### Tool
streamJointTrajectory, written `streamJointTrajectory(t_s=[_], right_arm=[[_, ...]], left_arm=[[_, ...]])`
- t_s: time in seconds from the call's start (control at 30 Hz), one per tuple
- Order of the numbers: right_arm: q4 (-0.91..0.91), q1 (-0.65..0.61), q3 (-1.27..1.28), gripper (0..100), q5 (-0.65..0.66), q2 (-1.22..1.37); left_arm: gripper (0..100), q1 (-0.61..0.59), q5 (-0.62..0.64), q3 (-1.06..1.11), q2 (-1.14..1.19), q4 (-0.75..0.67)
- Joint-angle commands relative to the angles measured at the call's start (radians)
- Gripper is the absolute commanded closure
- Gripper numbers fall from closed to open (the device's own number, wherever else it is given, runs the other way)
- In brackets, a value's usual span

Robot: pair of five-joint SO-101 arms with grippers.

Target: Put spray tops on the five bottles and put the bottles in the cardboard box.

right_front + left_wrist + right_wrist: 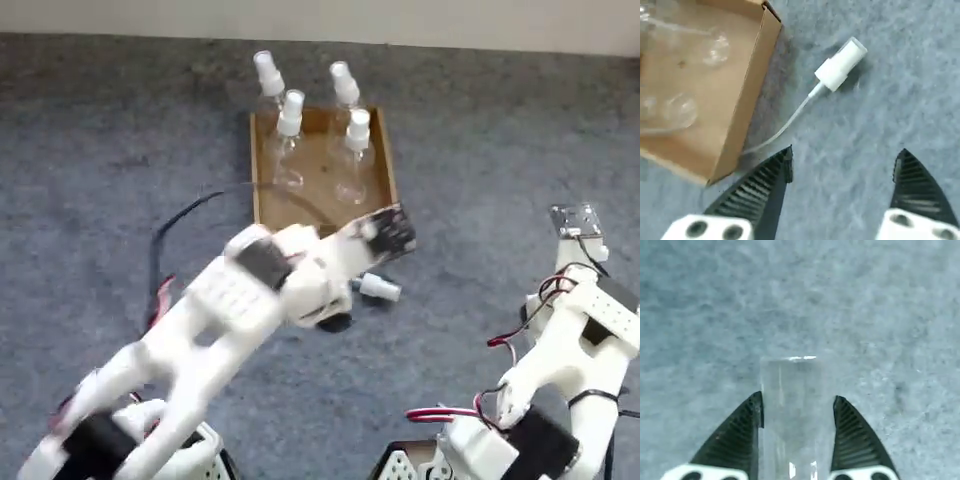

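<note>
The cardboard box [382, 150] sits at the far middle of the grey carpet. Several clear bottles with white spray tops [290, 140] stand upright in it or at its far edge. A loose white spray top [840, 65] with its thin tube lies on the carpet just off the box's near right corner [771, 20]; it is also in the high view [378, 288]. My left gripper [846, 152] hovers open above the carpet, short of that spray top. At the right, my right gripper [798, 397] is shut on a clear topless bottle [790, 375], held above the carpet [575, 220].
The left arm [250, 290] stretches diagonally from the near left toward the box. A black cable [180, 215] loops over the carpet left of the box. The right arm's base [540, 430] stands at the near right.
</note>
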Motion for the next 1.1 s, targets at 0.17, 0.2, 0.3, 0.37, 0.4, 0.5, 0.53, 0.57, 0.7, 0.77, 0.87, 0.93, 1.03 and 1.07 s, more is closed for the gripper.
streamJointTrajectory(t_s=[0.17, 0.2, 0.3, 0.37, 0.4, 0.5, 0.53, 0.57, 0.7, 0.77, 0.87, 0.93, 1.03, 1.07], right_arm=[[-0.131, 0.041, -0.007, 99.4, 0.012, 0.051], [-0.136, 0.041, -0.007, 99.4, 0.012, 0.058], [-0.136, 0.041, -0.005, 99.4, 0.012, 0.074], [-0.136, 0.038, -0.005, 99.4, 0.012, 0.085], [-0.136, 0.036, -0.005, 99.4, 0.012, 0.088], [-0.136, 0.033, -0.007, 99.4, 0.012, 0.094], [-0.136, 0.033, -0.007, 99.4, 0.012, 0.094], [-0.136, 0.033, -0.007, 99.4, 0.012, 0.094], [-0.136, 0.033, -0.005, 99.4, 0.012, 0.094], [-0.136, 0.033, -0.005, 99.4, 0.012, 0.094], [-0.133, 0.033, -0.002, 99.4, 0.012, 0.094], [-0.130, 0.035, -0.002, 99.4, 0.009, 0.094], [-0.130, 0.033, -0.002, 99.4, 0.006, 0.094], [-0.130, 0.033, -0.002, 99.4, 0.006, 0.094]], left_arm=[[73, 0.042, -0.074, -0.395, 0.440, -0.074], [73, 0.044, -0.078, -0.430, 0.478, -0.075], [73, 0.074, -0.101, -0.513, 0.585, -0.074], [73, 0.099, -0.120, -0.555, 0.650, -0.075], [73, 0.108, -0.124, -0.575, 0.680, -0.075], [73, 0.114, -0.126, -0.641, 0.774, -0.075], [73, 0.113, -0.126, -0.661, 0.805, -0.075], [73, 0.110, -0.126, -0.679, 0.831, -0.072], [82, 0.101, -0.124, -0.728, 0.897, -0.068], [91, 0.101, -0.123, -0.727, 0.888, -0.046], [99, 0.102, -0.123, -0.728, 0.855, 0.052], [98, 0.099, -0.121, -0.723, 0.828, 0.115], [100, 0.090, -0.064, -0.723, 0.785, 0.186], [100, 0.081, -0.034, -0.723, 0.768, 0.201]])
